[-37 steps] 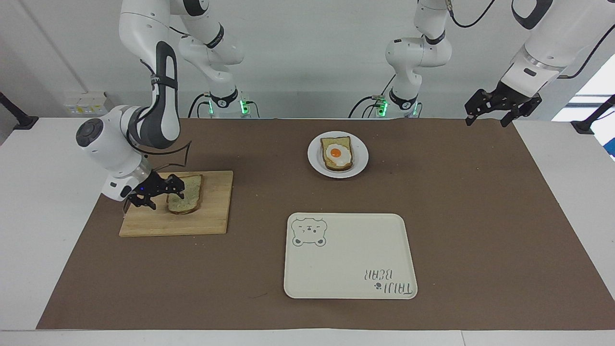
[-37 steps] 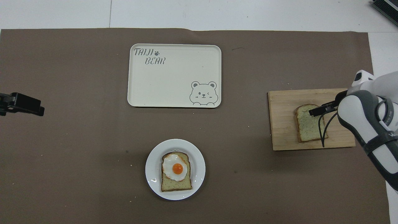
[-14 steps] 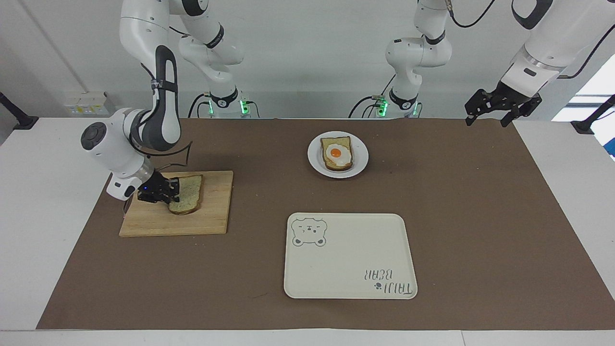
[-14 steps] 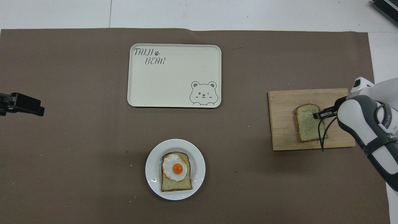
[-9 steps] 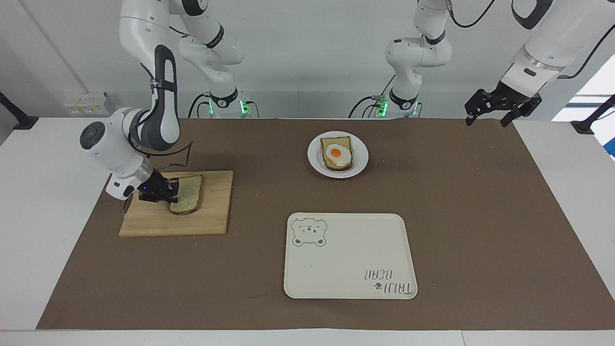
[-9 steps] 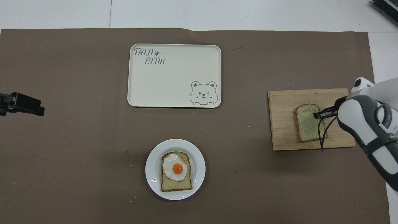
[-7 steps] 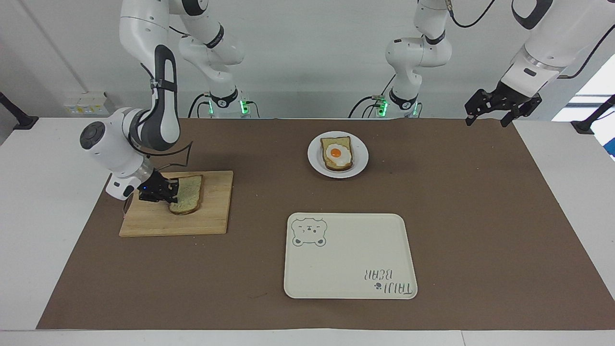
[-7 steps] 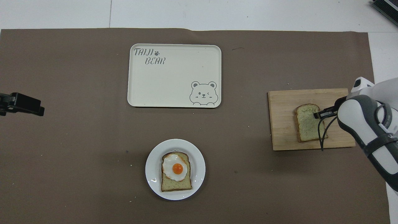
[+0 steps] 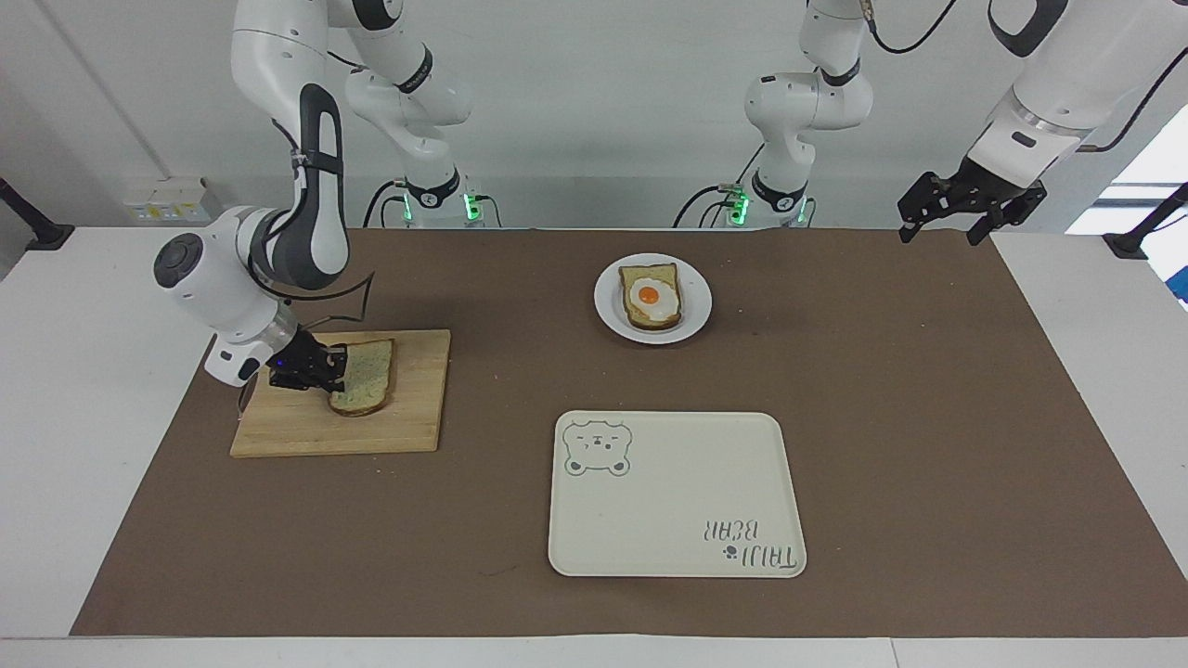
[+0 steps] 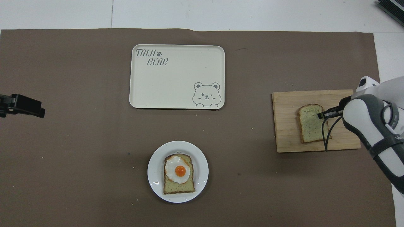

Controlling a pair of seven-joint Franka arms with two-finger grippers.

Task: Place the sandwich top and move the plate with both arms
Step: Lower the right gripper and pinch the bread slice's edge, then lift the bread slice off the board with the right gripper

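The sandwich top (image 9: 364, 375) (image 10: 310, 123), a plain speckled bread slice, is on a wooden cutting board (image 9: 408, 413) (image 10: 287, 135) toward the right arm's end of the table. My right gripper (image 9: 334, 369) (image 10: 320, 115) is shut on the slice's edge that faces the table's end. Close to the robots in the middle stands the white plate (image 9: 608, 315) (image 10: 154, 179), carrying a bread slice with a fried egg (image 9: 650, 296) (image 10: 179, 171). My left gripper (image 9: 939, 232) (image 10: 39, 110) waits open, raised over the table's left-arm end.
A cream rectangular tray with a bear drawing (image 9: 668, 501) (image 10: 176, 82) lies farther from the robots than the plate. A brown mat (image 9: 928, 417) covers most of the table.
The right gripper closed on the slice's edge, and the slice has shifted slightly on the board with it. The left arm has not moved.
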